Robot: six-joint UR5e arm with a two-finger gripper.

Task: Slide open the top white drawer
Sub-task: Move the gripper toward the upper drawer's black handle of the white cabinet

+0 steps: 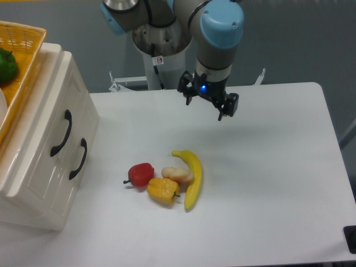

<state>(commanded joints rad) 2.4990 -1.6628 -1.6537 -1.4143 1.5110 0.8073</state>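
The top white drawer [49, 119] is the upper of two cream drawers in the cabinet at the left. It is pushed in flush, and its black curved handle [62, 133] faces the table. The lower drawer [78, 158], with a matching handle, is also closed. My gripper [205, 109] hangs over the back middle of the table, far to the right of the cabinet. It is open, with nothing between its fingers.
A yellow woven basket [23, 61] holding a green pepper [6, 65] sits on the cabinet. A banana [192, 175], a red pepper [141, 173], a yellow pepper [163, 190] and a tan piece [177, 174] lie mid-table. The arm's base post [161, 50] stands behind.
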